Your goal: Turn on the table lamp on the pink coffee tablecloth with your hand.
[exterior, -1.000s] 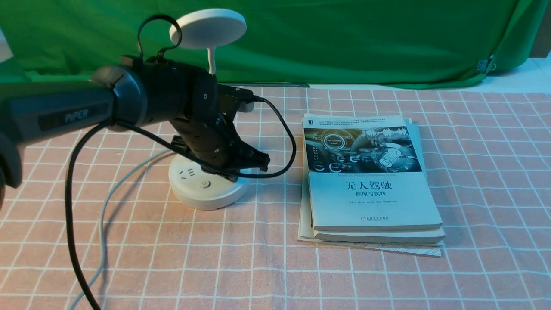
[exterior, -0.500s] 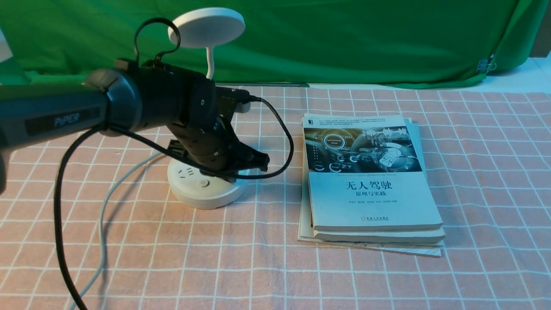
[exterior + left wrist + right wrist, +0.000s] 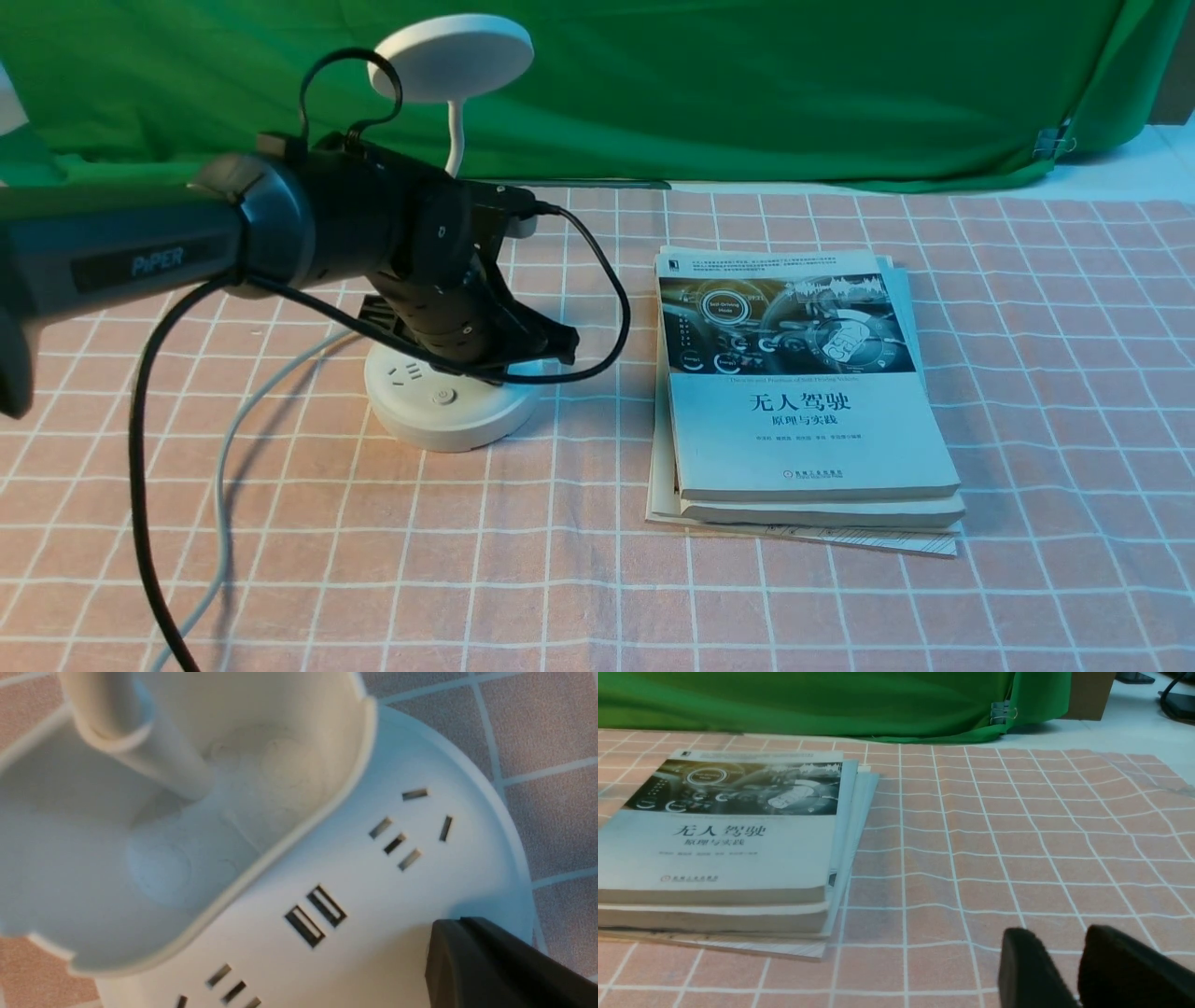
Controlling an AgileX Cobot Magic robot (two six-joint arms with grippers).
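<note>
Since half a second ago the left arm (image 3: 112,252) has risen a little. Its claw (image 3: 551,350) tip has drawn slightly back and up over the lamp's base, the lamp has barely shifted, and the books have not moved.

The arm is dark grey, smooth and tubular, with a glossy black cable (image 3: 140,467) drooping from it. Beside the cable, a thin white cord (image 3: 224,467) trails over the pink coffee tablecloth (image 3: 373,560), a matte woven cloth gridded with fine white lines.

The table lamp (image 3: 448,406) stands on the left half of that cloth, in smooth white plastic. Its long axis is upright, with a thin curved neck rising from the base to a flat disc head (image 3: 453,56) seen against the green backdrop (image 3: 747,84). The head gives no glow. The round base turns a socket and a small round button (image 3: 442,397) toward the camera.

In the left wrist view the oval cup (image 3: 187,812) sits beside two USB slots (image 3: 315,914). One dark finger (image 3: 490,966) lies over the base's rim, and this claw is shut, but I cannot tell whether it touches.

To the right lies a stack of paperback books (image 3: 803,392), flat, spines running away from the camera.

The right claw (image 3: 1080,970) hovers low above the cloth, right of the books. Its fingers are drawn nearly together and grip nothing.
</note>
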